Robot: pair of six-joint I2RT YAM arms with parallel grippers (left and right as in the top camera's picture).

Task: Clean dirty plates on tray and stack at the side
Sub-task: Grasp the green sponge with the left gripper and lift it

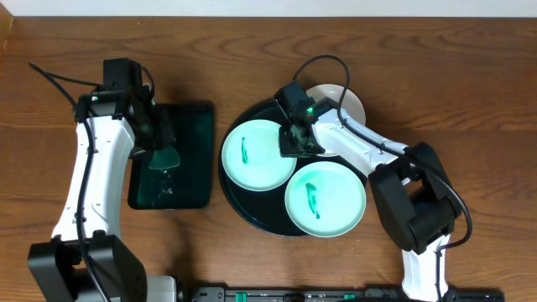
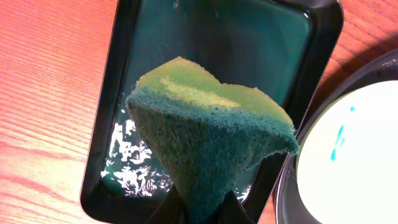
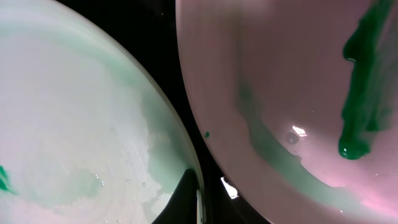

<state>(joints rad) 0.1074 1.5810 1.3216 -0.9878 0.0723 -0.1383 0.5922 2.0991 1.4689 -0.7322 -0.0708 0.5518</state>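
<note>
The black tray (image 1: 239, 205) holds two mint-green plates, one at the left (image 1: 256, 155) and one at the front (image 1: 325, 199), each with a green smear. A white plate (image 1: 348, 101) lies at the back right, partly under my right arm. My right gripper (image 1: 298, 144) is at the left plate's right rim. In the right wrist view one finger of that gripper (image 3: 199, 202) lies on a plate's rim (image 3: 74, 112), with a second smeared plate (image 3: 280, 74) beside it. My left gripper (image 1: 158, 138) is shut on a green-and-yellow sponge (image 2: 211, 137) above the green rectangular tray.
The dark green rectangular tray (image 1: 193, 117) lies left of the black tray, with wet glints on its floor (image 2: 134, 162). The left mint plate's edge (image 2: 354, 155) shows in the left wrist view. Bare wooden table surrounds both trays.
</note>
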